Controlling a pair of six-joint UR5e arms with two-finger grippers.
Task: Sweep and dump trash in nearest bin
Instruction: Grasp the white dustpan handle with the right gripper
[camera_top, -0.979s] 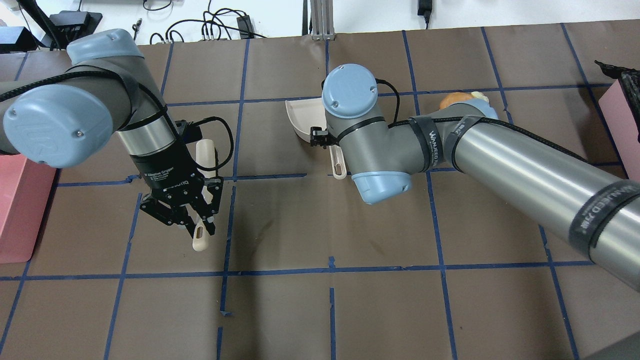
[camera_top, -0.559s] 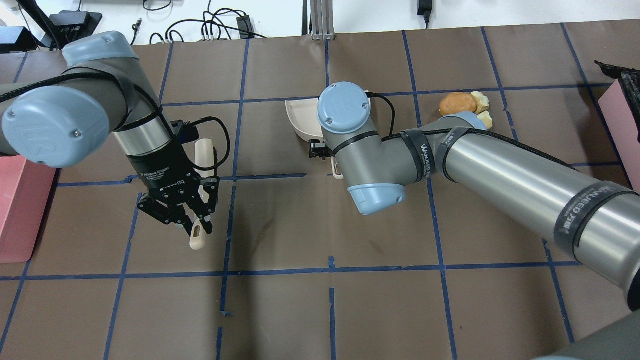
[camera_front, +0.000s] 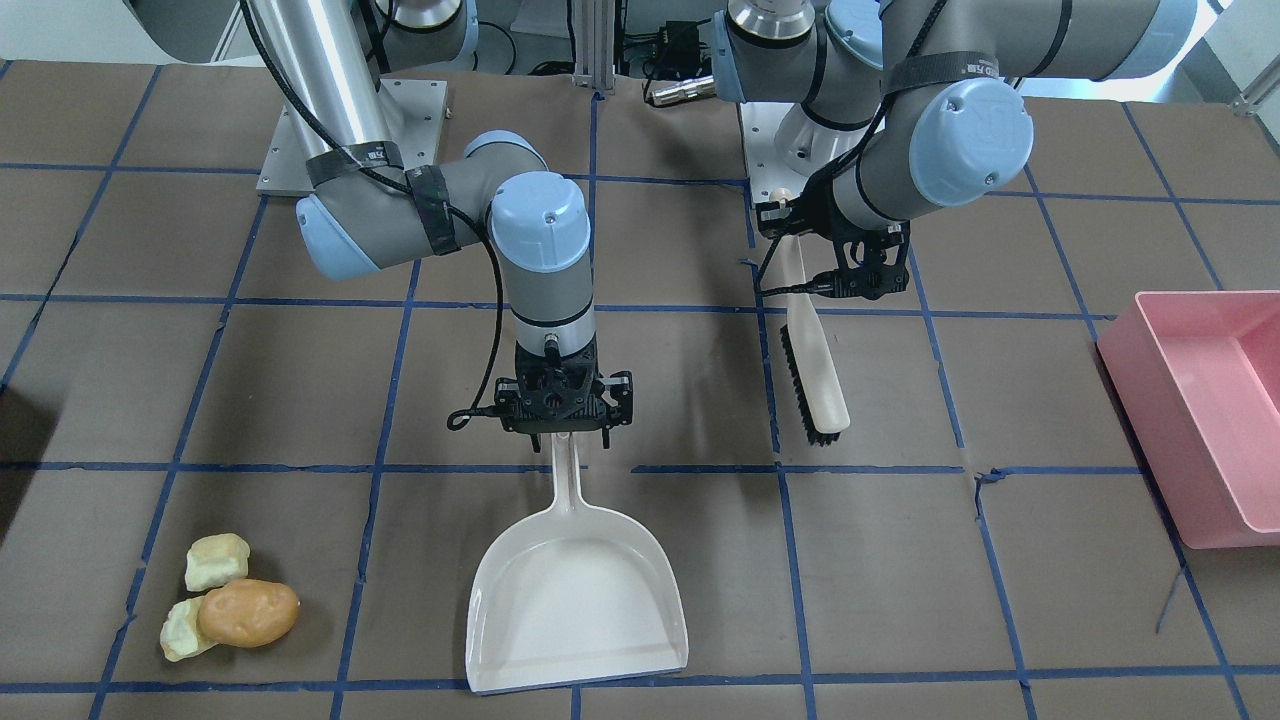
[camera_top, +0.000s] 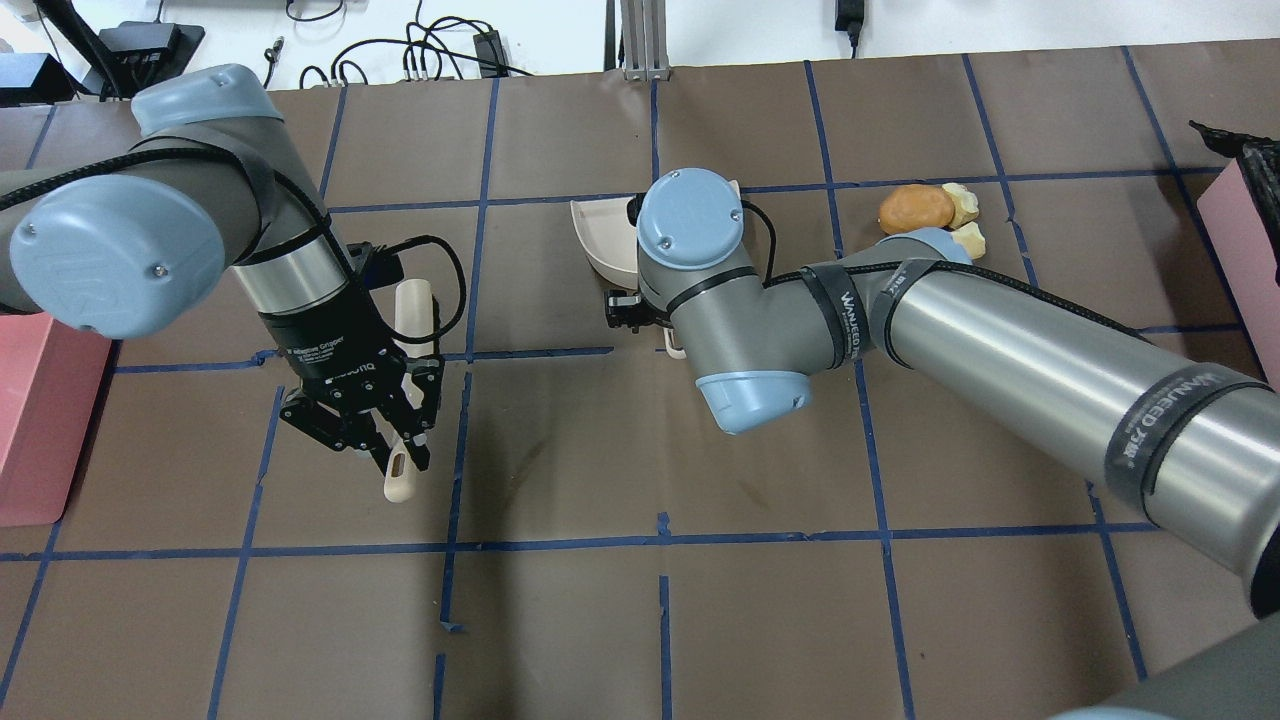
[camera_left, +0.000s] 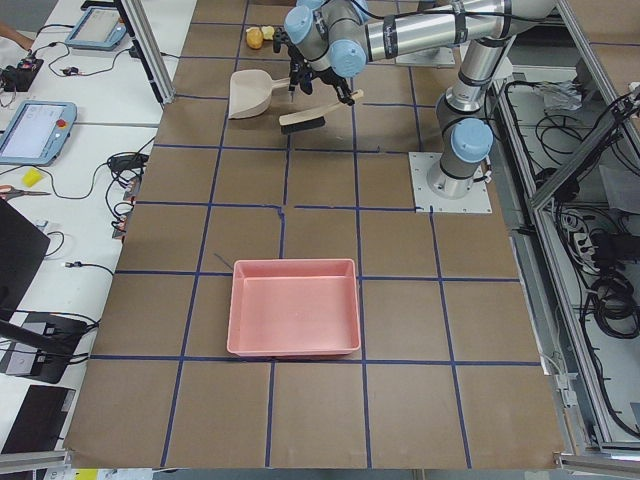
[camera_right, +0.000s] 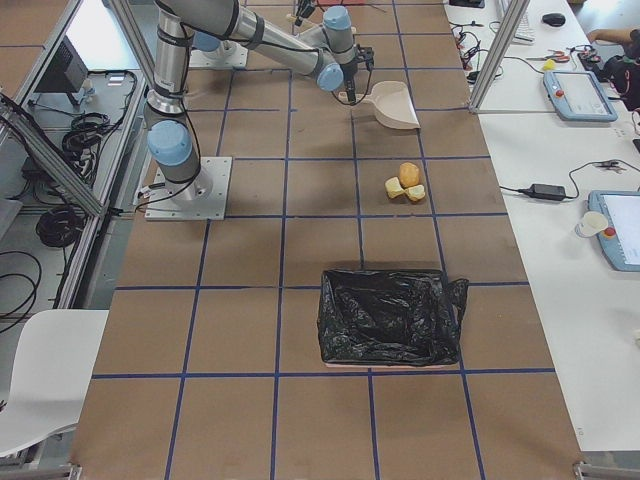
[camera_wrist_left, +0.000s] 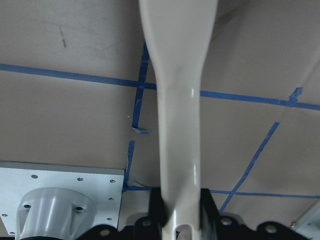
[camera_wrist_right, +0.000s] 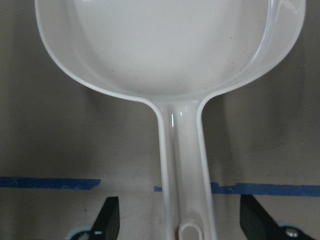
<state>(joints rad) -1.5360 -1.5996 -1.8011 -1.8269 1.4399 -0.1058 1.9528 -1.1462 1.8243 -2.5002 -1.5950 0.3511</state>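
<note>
Clamping brush (camera_front: 815, 372): left tool (camera_top: 390, 445) | right tool (camera_front: 567, 428) spread wide, straddling dustpan (camera_front: 580, 590) handle | strap (camera_top: 850, 305) reads WANJEED

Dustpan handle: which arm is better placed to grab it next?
Right. The right tool sits open astride the handle of the dustpan; the left tool is shut on the brush, farther away.

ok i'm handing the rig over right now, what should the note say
Left pincer: shut on the brush handle.
Right pincer: open, straddling the dustpan handle, not gripping it.
Trash: the potato lump and two spongy chunks lie clustered on the robot's right side, apart from the dustpan.
Done: brush in hand. Nothing swept; dustpan empty.
Left: grip the dustpan, sweep the trash in, dump it in the black-lined bin, which is nearer than the pink bin.
</note>
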